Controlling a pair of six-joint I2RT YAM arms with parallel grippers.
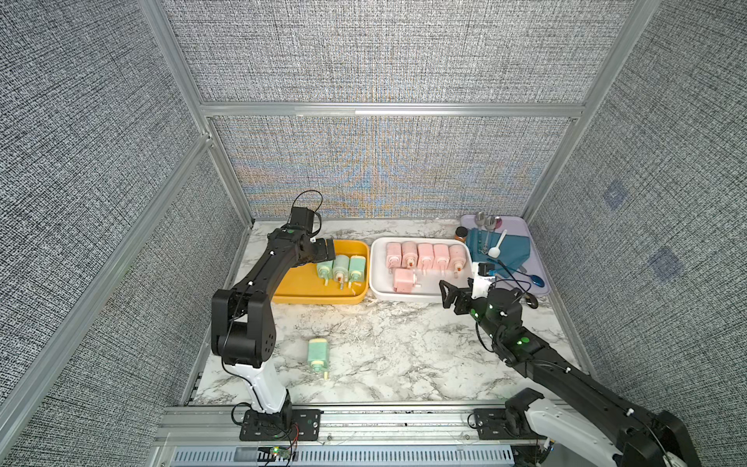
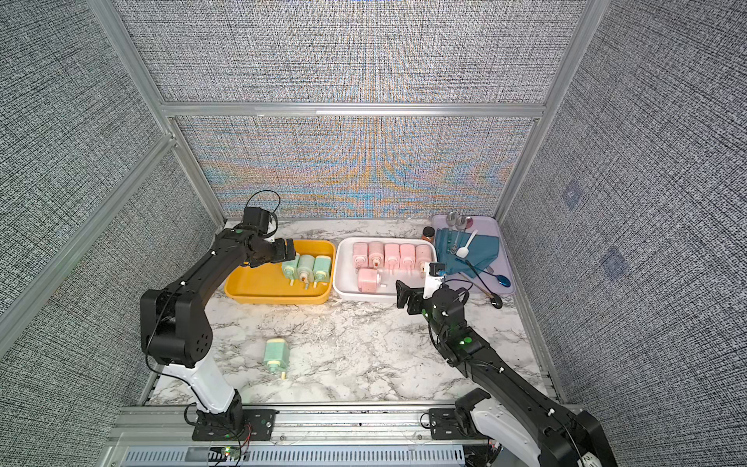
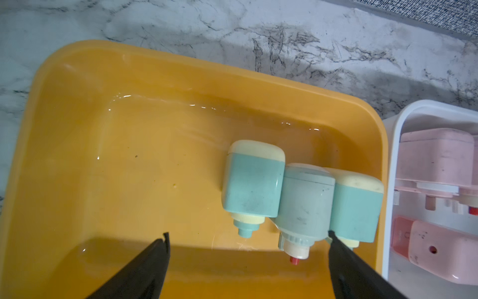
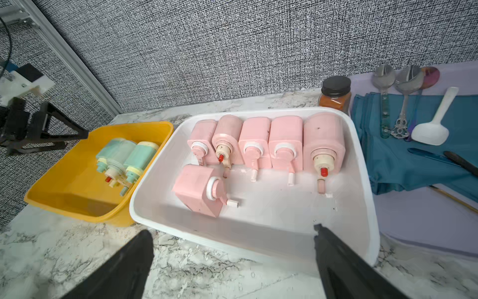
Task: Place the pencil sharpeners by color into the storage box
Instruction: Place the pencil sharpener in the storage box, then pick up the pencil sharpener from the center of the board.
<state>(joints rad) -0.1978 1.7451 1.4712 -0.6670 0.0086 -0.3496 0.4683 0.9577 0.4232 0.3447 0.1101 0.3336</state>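
Wrist views: left tool and right tool are seen apart, empty; stray green sharpener could be skidded along bench if gripped off-centre.

Glossy yellow plastic bin; marble-look table; woven grey wall fabric.

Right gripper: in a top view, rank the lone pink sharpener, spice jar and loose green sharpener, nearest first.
From the right gripper:
1. lone pink sharpener, in the white bin, front of the row
2. spice jar, behind the white bin's far right corner
3. loose green sharpener, on the table, front left
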